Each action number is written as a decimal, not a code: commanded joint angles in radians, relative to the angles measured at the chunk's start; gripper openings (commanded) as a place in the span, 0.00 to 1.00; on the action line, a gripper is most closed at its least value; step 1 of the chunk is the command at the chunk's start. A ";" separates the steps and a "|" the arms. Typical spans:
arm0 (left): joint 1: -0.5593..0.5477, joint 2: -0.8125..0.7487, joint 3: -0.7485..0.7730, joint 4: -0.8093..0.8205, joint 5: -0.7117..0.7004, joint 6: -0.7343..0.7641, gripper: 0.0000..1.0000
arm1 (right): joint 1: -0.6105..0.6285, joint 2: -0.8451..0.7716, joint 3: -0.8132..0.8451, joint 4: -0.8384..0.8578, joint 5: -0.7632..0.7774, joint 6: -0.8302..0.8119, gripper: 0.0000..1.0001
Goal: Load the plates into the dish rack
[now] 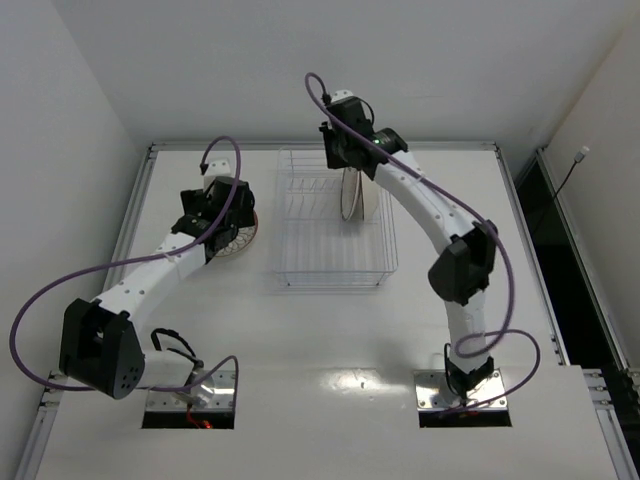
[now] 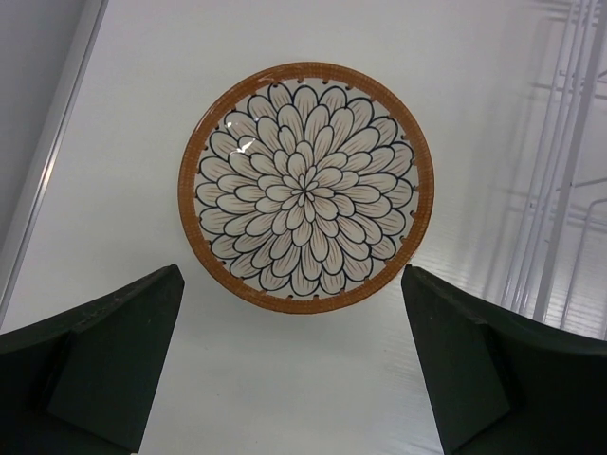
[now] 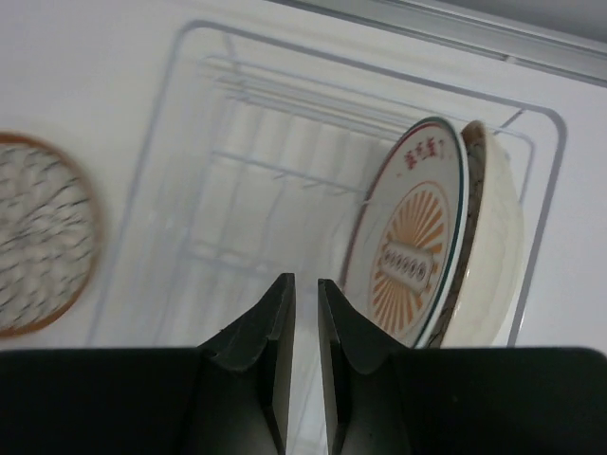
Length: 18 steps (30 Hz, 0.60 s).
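One plate (image 2: 305, 187), white with a dark petal pattern and an orange-brown rim, lies flat on the table left of the dish rack (image 1: 330, 285). My left gripper (image 2: 292, 275) hovers above its near edge, open and empty, jaws wide apart. In the top view this plate (image 1: 243, 240) shows partly under the left gripper (image 1: 222, 215). Two plates stand on edge at the rack's far right (image 1: 352, 195); the front one (image 3: 417, 246) shows an orange sunburst, the other (image 3: 495, 237) leans behind it. My right gripper (image 3: 305, 282) is above the rack, left of them, fingers nearly together and holding nothing.
The wire rack (image 3: 285, 172) sits mid-table, its left and near parts holding nothing. The rack's edge (image 2: 560, 190) lies right of the flat plate. A raised metal rail (image 1: 320, 146) borders the table's far side, with walls beyond. Purple cables loop off both arms.
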 commanded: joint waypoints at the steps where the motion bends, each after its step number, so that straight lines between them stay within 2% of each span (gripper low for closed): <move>1: -0.008 0.009 0.003 0.015 -0.028 -0.011 1.00 | 0.028 -0.267 -0.137 0.037 -0.202 0.051 0.13; 7: -0.008 0.084 -0.006 0.026 -0.039 -0.011 1.00 | 0.038 -0.528 -0.470 0.076 -0.324 0.102 0.14; 13: -0.008 0.239 0.051 -0.020 0.053 0.034 1.00 | 0.057 -0.686 -0.621 0.085 -0.391 0.111 0.14; 18: -0.008 0.334 0.083 -0.029 0.117 0.067 1.00 | 0.057 -0.729 -0.670 0.094 -0.412 0.111 0.14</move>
